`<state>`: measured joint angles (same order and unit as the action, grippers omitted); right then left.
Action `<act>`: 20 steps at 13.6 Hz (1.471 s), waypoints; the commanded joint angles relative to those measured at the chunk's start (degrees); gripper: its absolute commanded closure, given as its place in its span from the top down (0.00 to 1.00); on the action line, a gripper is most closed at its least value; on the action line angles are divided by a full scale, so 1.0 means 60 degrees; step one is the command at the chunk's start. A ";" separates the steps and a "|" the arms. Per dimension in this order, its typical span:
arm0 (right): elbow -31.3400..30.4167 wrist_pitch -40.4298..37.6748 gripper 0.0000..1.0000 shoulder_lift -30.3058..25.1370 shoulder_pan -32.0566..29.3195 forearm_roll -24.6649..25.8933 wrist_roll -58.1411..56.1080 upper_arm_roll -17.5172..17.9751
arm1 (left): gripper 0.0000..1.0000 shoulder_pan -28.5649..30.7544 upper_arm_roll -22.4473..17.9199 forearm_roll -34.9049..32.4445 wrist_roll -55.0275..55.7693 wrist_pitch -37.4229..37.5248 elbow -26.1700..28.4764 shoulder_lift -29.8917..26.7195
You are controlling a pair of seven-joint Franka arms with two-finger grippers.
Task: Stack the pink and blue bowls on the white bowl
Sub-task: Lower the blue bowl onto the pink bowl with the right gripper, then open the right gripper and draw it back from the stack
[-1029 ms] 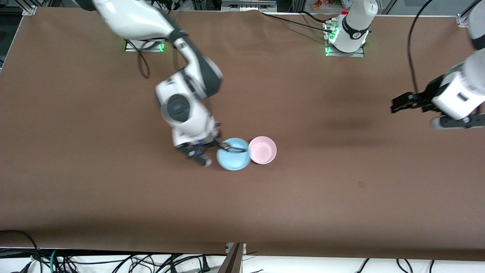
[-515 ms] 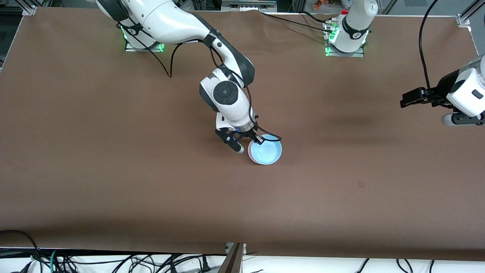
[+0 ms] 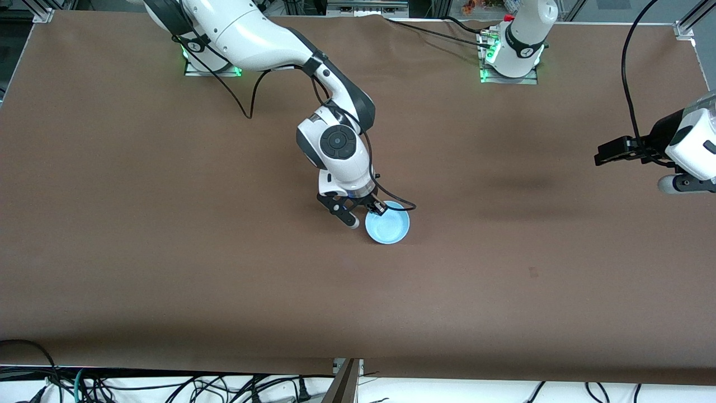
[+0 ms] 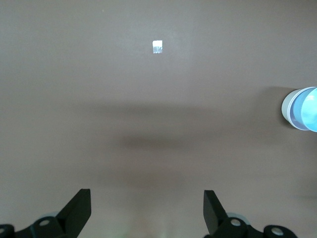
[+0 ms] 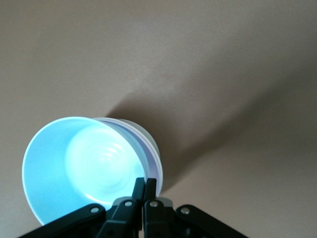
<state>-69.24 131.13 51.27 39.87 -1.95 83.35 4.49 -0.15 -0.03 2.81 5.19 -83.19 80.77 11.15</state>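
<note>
The light blue bowl (image 3: 387, 224) sits nested on top of a stack near the middle of the table. My right gripper (image 3: 379, 208) is shut on its rim on the side toward the robots' bases. In the right wrist view the right gripper (image 5: 145, 186) pinches the blue bowl's (image 5: 74, 168) rim. A thin pinkish rim (image 5: 157, 166) and a white bowl wall (image 5: 143, 135) show under it. The front view hides the pink and white bowls. My left gripper (image 3: 607, 152) is open and empty in the air over the left arm's end of the table. It (image 4: 147, 201) sees the stack (image 4: 303, 110) farther off.
A small white patch (image 4: 157, 47) lies on the brown table cover (image 3: 168, 252), seen as a faint mark (image 3: 532, 272) nearer the front camera. Cables hang along the table's front edge (image 3: 168, 386).
A few seconds ago the blue bowl was beside the pink bowl. The right gripper carried it over and lowered it in, and the pink rim no longer shows. The left gripper drifted slightly outward.
</note>
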 commanded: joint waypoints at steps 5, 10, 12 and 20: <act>-0.0048 0.0030 0.06 0.0127 0.0239 0.0077 0.0258 -0.0060 | 1.00 0.0040 0.0019 -0.0014 -0.0119 0.0212 -0.0497 0.0295; 0.0084 0.0001 1.00 0.0040 0.0108 0.0120 -0.0034 -0.0089 | 1.00 -0.0019 0.0004 -0.0146 -0.0133 0.0198 -0.0497 0.0295; 0.0230 -0.0130 1.00 -0.0106 0.0078 0.0135 -0.0181 -0.0119 | 1.00 -0.0019 0.0004 -0.0146 -0.0148 0.0198 -0.0497 0.0295; 0.0758 -0.2981 1.00 -0.1597 -0.1706 0.0003 -0.5167 -0.0221 | 1.00 -0.0033 0.0004 -0.0378 -0.0119 0.0198 -0.0512 0.0310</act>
<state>-63.68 118.42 45.88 32.80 -1.74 61.35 2.37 -0.12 0.00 2.68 5.19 -83.15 79.81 11.96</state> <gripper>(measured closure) 0.000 0.000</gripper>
